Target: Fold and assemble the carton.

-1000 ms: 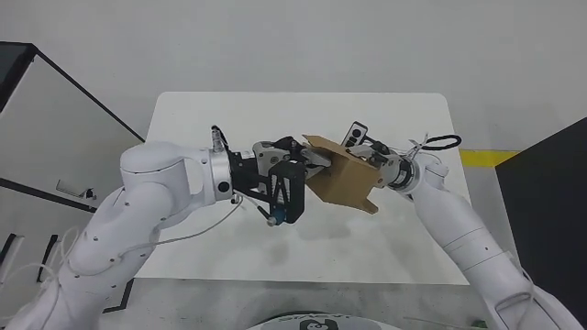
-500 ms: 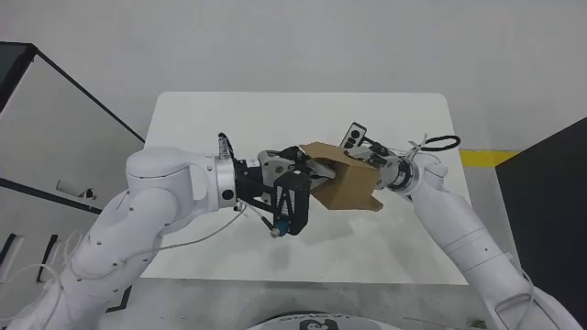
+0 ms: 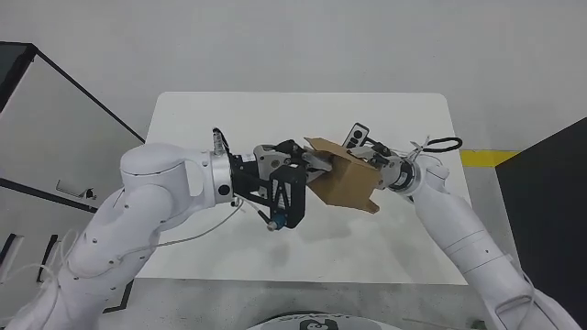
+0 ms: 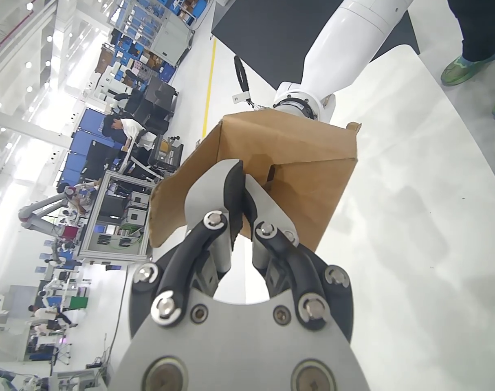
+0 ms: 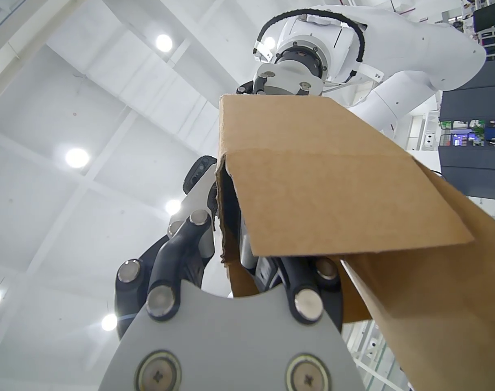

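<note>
The fingers of my left gripper [image 4: 240, 183], pinched tight, reach empty into the carton [image 4: 308, 172]; my right gripper [image 5: 231, 225] clamps its far wall, one finger inside. It hangs tilted above the white table [image 3: 220, 119], grey floor [image 3: 275, 37] beyond.

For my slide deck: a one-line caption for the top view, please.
The right arm holds a brown carton over the white table, the left gripper and right gripper at opposite ends.

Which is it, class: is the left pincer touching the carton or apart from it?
Touching. The left wrist view shows the left pincer shut empty, its tips inside the carton.
</note>
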### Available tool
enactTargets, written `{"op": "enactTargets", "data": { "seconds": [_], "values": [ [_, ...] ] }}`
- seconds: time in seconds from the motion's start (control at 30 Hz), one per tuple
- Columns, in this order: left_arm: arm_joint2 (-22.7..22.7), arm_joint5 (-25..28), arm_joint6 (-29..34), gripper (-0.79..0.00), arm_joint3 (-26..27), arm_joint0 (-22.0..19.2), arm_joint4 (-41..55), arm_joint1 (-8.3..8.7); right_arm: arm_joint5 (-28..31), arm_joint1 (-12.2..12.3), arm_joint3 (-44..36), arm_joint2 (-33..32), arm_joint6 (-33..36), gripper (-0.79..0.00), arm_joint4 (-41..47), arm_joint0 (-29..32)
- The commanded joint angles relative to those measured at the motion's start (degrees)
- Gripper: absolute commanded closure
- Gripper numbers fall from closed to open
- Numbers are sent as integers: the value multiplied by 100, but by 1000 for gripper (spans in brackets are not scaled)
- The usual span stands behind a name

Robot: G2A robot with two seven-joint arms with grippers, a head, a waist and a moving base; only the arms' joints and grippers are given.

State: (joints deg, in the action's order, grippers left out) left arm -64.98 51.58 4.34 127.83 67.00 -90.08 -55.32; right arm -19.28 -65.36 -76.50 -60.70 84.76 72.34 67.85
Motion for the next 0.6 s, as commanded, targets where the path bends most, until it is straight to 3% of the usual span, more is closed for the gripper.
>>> {"op": "enactTargets", "data": {
  "seconds": [0.0,0.2,0.57],
  "values": [
    [73,41,-40,0,-2,5,13,-5,-7,-4,-10,4,-8,0,-7,11],
    [192,39,-52,0,-22,-76,-52,-21,-8,-17,-31,-2,-26,0,-19,28],
    [-207,-6,-87,0,-7,49,25,29,42,-14,-47,-125,-50,0,-31,106]
  ]
}}
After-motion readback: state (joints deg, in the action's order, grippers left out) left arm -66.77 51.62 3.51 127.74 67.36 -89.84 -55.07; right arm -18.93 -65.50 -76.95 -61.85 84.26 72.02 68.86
